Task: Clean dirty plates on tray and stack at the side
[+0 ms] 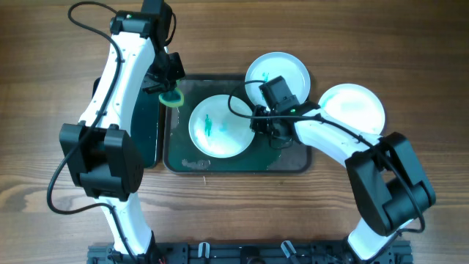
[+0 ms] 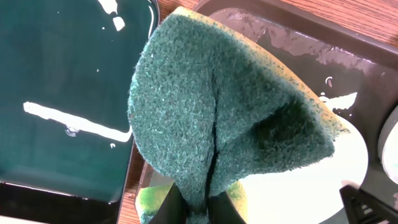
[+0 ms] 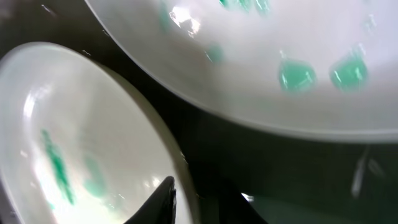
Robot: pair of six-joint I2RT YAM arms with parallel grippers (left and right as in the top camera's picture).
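With the left gripper [image 1: 172, 94] pinching the sponge [image 2: 230, 118], wipe the middle plate [image 1: 216, 136] gently while the right gripper [image 1: 259, 124], closure unclear, steadies its rim.

CAMERA SET-UP, THREE VIEWS

Overhead: fixed, high, facing straight down; whole table [image 1: 44, 220]. Left wrist: very near, looking down past sponge [image 2: 230, 112] onto tray [image 2: 298, 37] edge. Right wrist: very near, low over two plates [image 3: 280, 62]. All share the centre plate [image 1: 220, 126].
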